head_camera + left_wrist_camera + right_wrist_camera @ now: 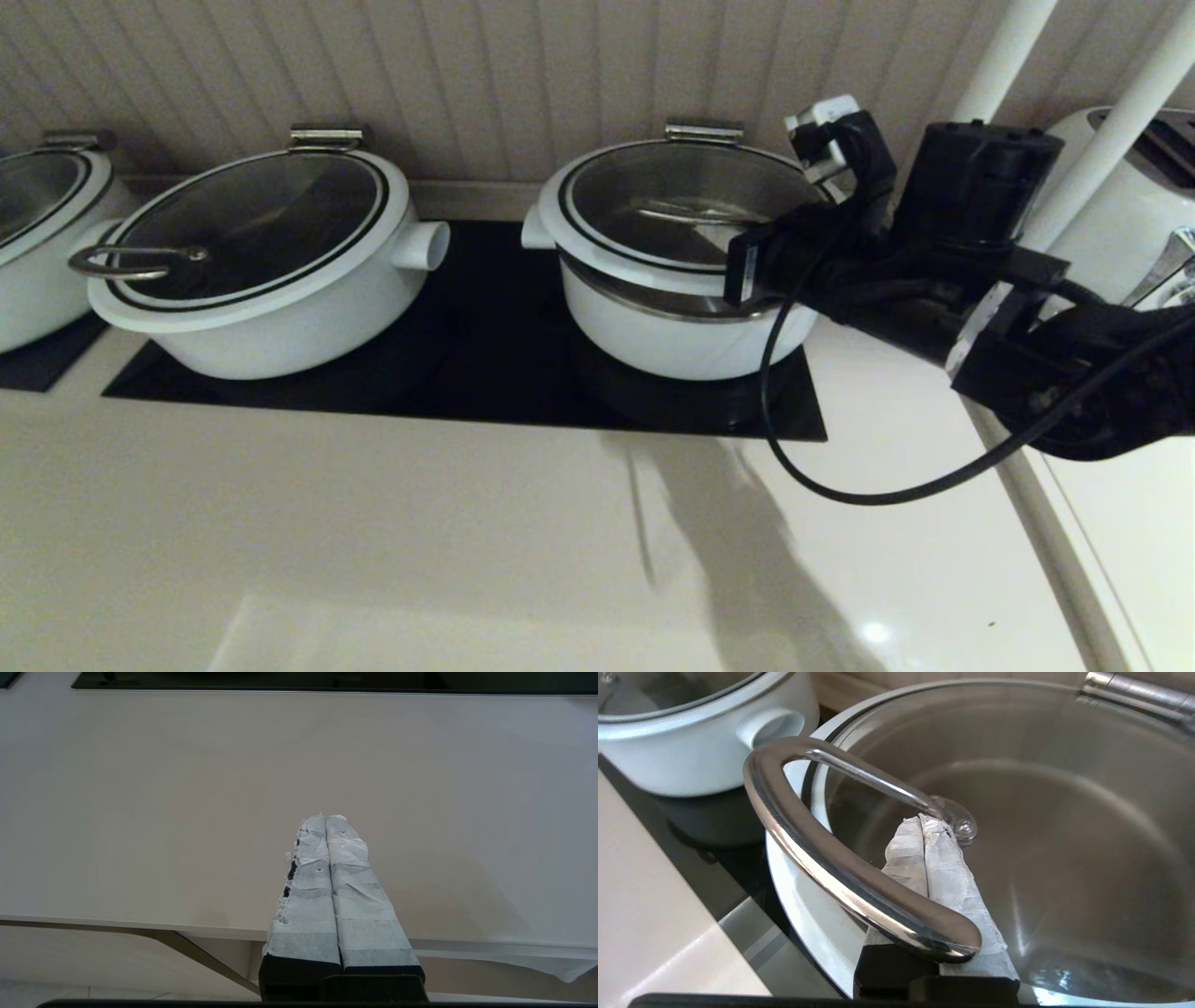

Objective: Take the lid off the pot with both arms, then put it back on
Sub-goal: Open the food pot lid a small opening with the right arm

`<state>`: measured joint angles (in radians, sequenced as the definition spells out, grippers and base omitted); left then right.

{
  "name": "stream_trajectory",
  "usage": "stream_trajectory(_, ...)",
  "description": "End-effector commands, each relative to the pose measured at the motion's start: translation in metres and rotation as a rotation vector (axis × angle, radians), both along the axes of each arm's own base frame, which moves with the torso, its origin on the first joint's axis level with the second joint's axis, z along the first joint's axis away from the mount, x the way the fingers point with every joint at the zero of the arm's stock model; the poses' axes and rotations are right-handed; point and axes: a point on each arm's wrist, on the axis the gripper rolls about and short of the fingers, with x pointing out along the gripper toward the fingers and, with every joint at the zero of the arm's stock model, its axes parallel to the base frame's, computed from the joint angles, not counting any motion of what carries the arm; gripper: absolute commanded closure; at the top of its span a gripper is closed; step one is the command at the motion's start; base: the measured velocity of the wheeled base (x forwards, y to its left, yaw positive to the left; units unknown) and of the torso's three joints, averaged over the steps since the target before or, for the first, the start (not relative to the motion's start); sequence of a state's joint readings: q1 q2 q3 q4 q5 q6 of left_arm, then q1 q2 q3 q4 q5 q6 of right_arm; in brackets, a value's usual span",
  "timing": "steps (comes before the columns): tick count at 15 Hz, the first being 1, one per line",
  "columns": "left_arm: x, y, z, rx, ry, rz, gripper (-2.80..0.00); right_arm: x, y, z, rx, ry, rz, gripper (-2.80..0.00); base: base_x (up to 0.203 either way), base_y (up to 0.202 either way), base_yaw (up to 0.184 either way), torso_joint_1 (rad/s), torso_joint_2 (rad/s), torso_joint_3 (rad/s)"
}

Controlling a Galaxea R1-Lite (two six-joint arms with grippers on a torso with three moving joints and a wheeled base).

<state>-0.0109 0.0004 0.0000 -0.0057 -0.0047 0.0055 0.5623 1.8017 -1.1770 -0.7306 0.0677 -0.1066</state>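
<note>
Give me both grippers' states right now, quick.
Left gripper: shut, holding nothing, over the counter.
Right gripper: shut, fingers hooked under the lid handle, lid raised.

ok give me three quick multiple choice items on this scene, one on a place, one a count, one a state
1. Where is the right gripper?
A) under the lid's steel handle
B) on the floor
C) over bare counter

2. How many white pots show in the head view?
A) one
B) three
C) five

3. How do the left gripper's jaws stand?
A) shut
B) wide open
C) clamped on a lid

Answers:
1 A, the right wrist view shows its shut jaws slid beneath the handle.
2 B, the pot, a wider pot and a third pot at the left edge.
3 A, they press together with nothing between.
</note>
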Motion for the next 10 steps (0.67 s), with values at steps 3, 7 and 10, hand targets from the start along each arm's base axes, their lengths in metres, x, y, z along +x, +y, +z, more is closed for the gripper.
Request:
stream_trajectory(3, 0.0, 0.0, 0.0, 0.03, -0.003, -0.007, 0.0, -0.001, -0.002, 0.013, 0.023, -0.036, -0.012, 0.0, 0.0, 0.0, 0.0, 0.0, 0.0, 0.0)
stream_trajectory(7, 0.0, 0.0, 0.001, 0.121, -0.016, -0.017, 0.0, -0.001, -0.002, 0.016, 0.028, -0.044, -0.012, 0.0, 0.0, 0.0, 0.0, 0.0, 0.0, 0.0)
stream_trajectory(10, -0.006, -0.003, 0.019, 0.128, -0.08, -0.119, 0.0, -0.001, -0.002, 0.018, 0.031, -0.049, -0.012, 0.0, 0.0, 0.0, 0.0, 0.0, 0.0, 0.0)
